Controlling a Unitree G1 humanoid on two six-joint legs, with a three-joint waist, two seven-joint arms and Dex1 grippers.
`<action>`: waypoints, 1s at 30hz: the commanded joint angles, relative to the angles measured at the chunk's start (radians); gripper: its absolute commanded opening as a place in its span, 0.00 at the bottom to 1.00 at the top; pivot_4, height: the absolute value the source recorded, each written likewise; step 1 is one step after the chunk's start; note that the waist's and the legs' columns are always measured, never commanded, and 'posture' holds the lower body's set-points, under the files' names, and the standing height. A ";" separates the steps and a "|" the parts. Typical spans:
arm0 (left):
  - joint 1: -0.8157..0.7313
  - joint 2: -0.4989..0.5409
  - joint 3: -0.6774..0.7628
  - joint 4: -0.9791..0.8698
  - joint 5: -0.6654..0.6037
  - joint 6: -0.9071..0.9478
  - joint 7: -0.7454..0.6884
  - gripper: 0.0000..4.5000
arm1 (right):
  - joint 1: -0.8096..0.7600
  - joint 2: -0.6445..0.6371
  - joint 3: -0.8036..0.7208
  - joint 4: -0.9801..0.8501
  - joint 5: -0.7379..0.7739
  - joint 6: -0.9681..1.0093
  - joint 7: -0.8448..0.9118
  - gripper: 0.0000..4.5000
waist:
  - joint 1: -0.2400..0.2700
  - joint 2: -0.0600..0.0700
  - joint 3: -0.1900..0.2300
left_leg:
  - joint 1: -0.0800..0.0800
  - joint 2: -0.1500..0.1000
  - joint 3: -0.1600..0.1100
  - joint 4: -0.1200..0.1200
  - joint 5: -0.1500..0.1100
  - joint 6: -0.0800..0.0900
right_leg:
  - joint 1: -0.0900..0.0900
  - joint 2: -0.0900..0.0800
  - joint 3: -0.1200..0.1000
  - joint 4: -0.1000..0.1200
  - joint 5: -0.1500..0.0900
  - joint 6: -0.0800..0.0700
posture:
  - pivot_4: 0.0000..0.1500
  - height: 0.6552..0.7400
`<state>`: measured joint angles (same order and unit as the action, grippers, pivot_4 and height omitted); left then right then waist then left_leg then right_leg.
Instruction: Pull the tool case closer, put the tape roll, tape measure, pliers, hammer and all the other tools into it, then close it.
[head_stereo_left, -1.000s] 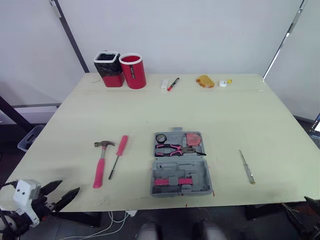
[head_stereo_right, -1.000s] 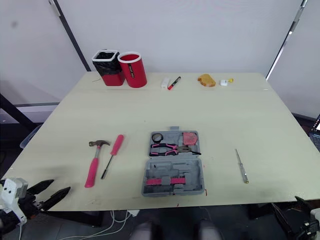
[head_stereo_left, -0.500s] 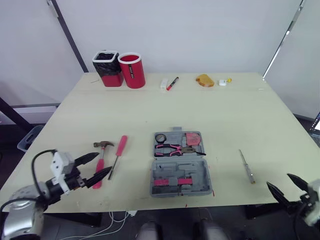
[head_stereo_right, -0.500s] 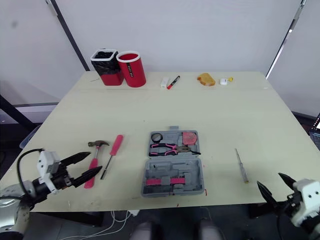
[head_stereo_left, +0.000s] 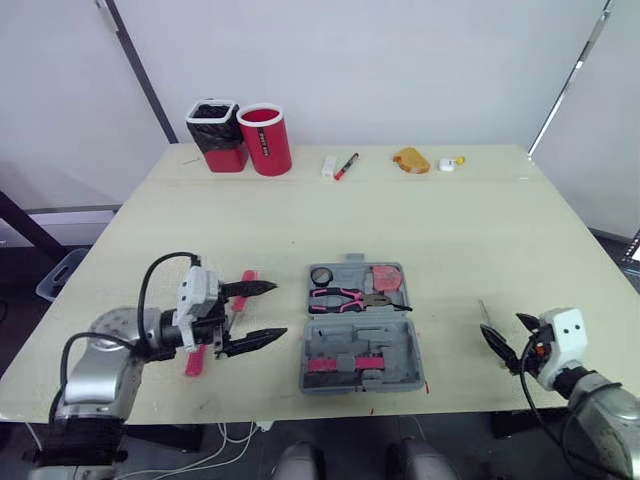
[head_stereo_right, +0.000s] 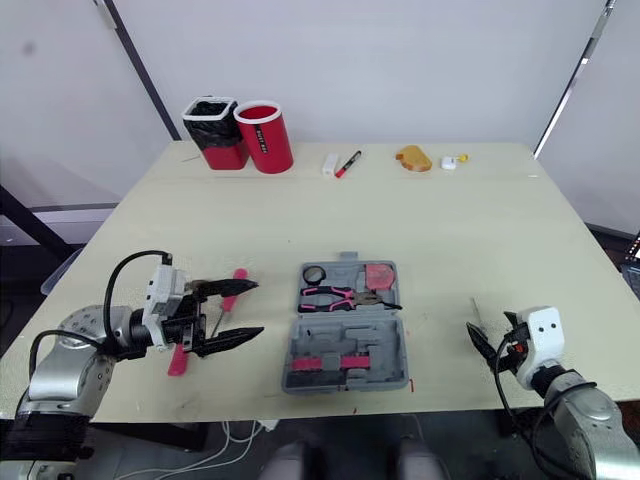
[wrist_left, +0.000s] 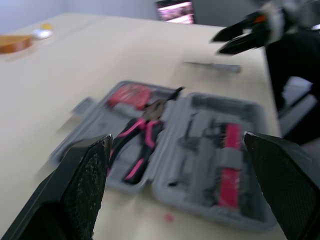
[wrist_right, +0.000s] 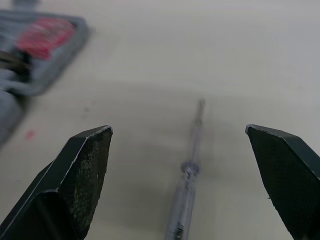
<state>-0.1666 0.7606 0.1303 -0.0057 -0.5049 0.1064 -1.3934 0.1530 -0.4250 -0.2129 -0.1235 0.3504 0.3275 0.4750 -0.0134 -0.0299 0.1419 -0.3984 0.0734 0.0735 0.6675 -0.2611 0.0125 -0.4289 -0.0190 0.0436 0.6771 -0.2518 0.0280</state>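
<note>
Tool case (head_stereo_left: 395, 345) lay open just right of the left gripper (head_stereo_left: 280, 308), fingers apart and aimed at it; right gripper (head_stereo_left: 502, 330), also spread, faced the slim screwdriver (wrist_right: 189, 172).

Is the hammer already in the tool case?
No, the hammer lies on the table, left of the open tool case.

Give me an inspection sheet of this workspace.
surface: pale table.
job's things: tool case open; pliers, tape roll, tape measure inside; hammer, pink screwdriver to its left; slim screwdriver to its right.
clutter: red bins, marker, orange item along far edge.
grippers: left gripper open by hammer; right gripper open, aimed at slim screwdriver.
cables: white leads below near edge.
surroundings: white walls.
</note>
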 joint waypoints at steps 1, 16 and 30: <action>-0.035 0.029 -0.029 -0.055 -0.021 0.013 -0.056 0.99 | -0.020 0.004 0.011 0.017 -0.025 0.035 -0.032 1.00 | 0.000 0.001 0.001 | 0.000 0.000 0.000 0.000 0.000 0.000 | 0.000 0.000 0.000 0.000 0.000 0.000 | 1.00 1.00; -0.164 0.038 -0.093 -0.060 -0.032 0.036 -0.135 1.00 | -0.046 0.062 0.053 -0.006 -0.059 0.087 -0.094 0.07 | -0.005 0.001 0.001 | 0.000 0.000 -0.001 0.001 0.000 0.000 | 0.000 0.003 0.003 0.000 0.000 0.001 | 1.00 1.00; -0.170 0.039 -0.094 -0.058 -0.036 0.034 -0.152 1.00 | 0.004 0.249 0.157 -0.191 -0.134 0.207 -0.325 0.00 | 0.000 0.002 0.001 | -0.001 0.000 -0.001 0.001 0.000 0.000 | 0.000 0.003 0.003 0.000 -0.002 0.002 | 1.00 1.00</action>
<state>-0.3171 0.7904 0.0293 -0.0597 -0.5325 0.1542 -1.5247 0.1522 -0.1847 -0.0248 -0.2926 0.2224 0.5277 0.1905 -0.0138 -0.0284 0.1431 -0.3996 0.0734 0.0727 0.6687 -0.2610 0.0126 -0.4290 -0.0164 0.0468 0.6772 -0.2535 0.0295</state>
